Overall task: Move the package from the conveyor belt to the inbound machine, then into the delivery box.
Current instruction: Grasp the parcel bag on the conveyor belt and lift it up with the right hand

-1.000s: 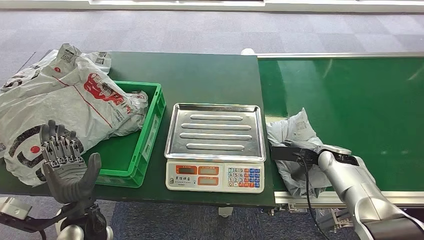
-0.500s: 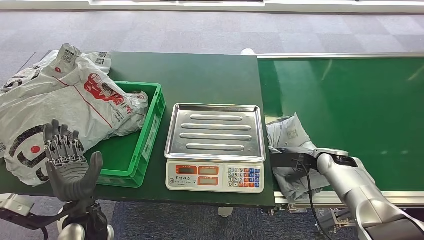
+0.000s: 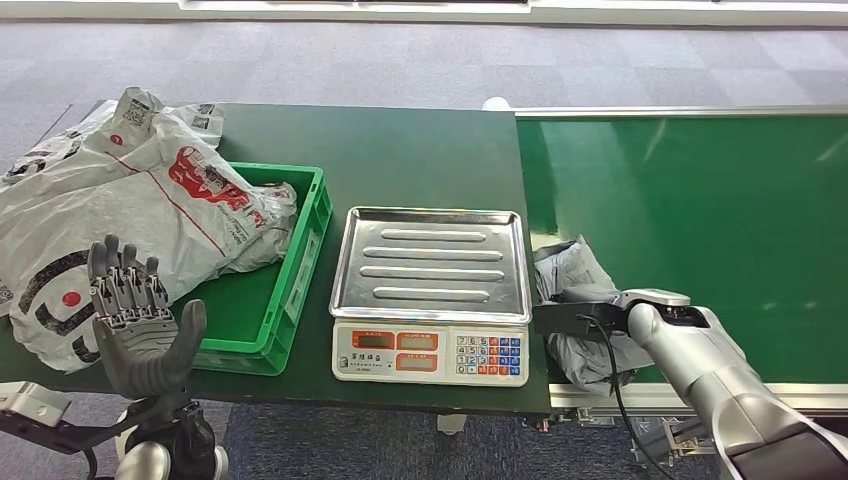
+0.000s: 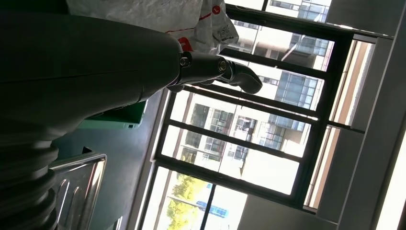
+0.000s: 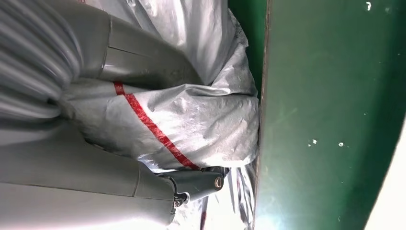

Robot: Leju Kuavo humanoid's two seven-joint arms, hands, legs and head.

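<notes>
Gripping the package [image 3: 578, 305] in my right hand [image 3: 600, 310] at the conveyor belt [image 3: 700, 210] edge, 3 o'clock of the scale [image 3: 432, 272]; left hand [image 3: 135, 320] spread, empty. Next, I judged: lift onto scale.

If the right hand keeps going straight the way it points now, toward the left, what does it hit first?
Likely the scale: the right hand, gripping the grey package, points at the scale's near right side. Height is unclear, so it may clear the steel tray.

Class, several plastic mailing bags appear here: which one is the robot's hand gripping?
The small grey plastic package at the conveyor's near edge, held by the right hand. The large white printed bags lie untouched over the green crate.
</notes>
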